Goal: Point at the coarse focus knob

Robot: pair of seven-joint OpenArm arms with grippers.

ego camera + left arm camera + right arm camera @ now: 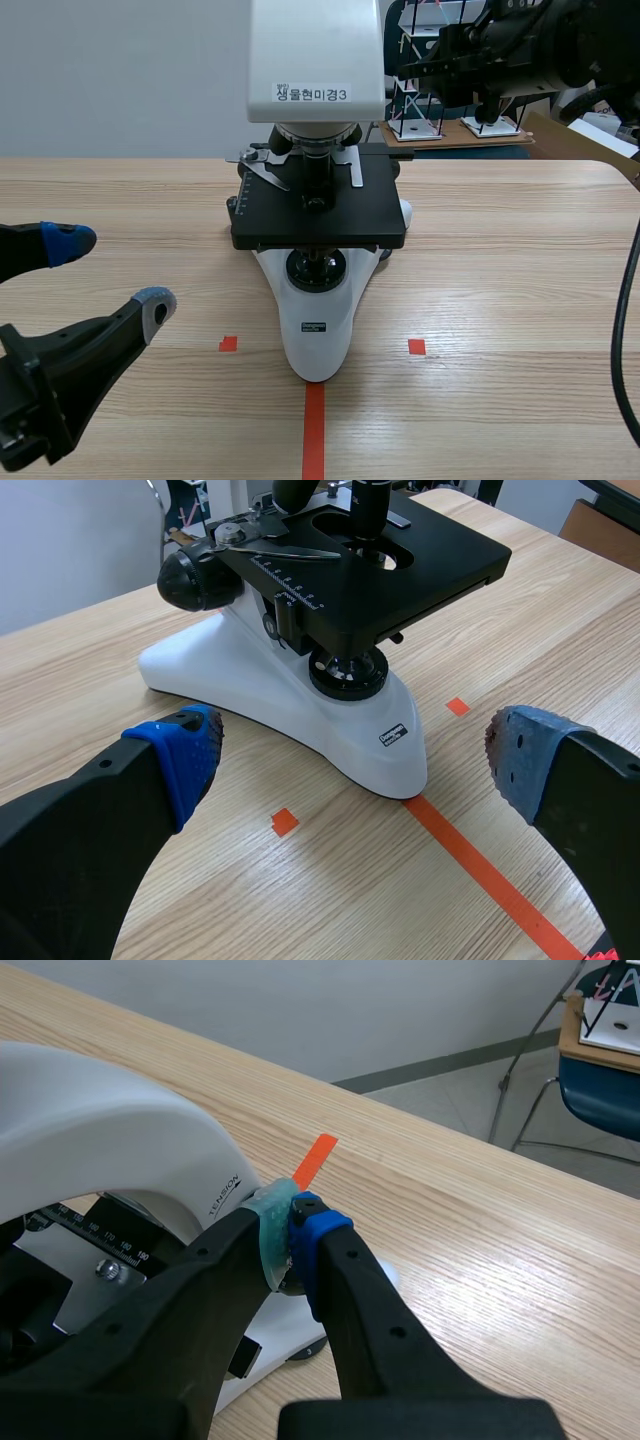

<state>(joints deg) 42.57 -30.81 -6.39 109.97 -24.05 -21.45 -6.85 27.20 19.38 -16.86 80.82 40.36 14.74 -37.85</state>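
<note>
On the wooden table stands a white microscope; left gripper gapes wide near left, right gripper pinched together far right.

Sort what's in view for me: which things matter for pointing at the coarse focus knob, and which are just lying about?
Job:
microscope
large black knob on its side
right gripper, shut, tips by the microscope's white arm
left gripper, open

Lying about:
stick models behind the table
blue chair
black cable
</note>
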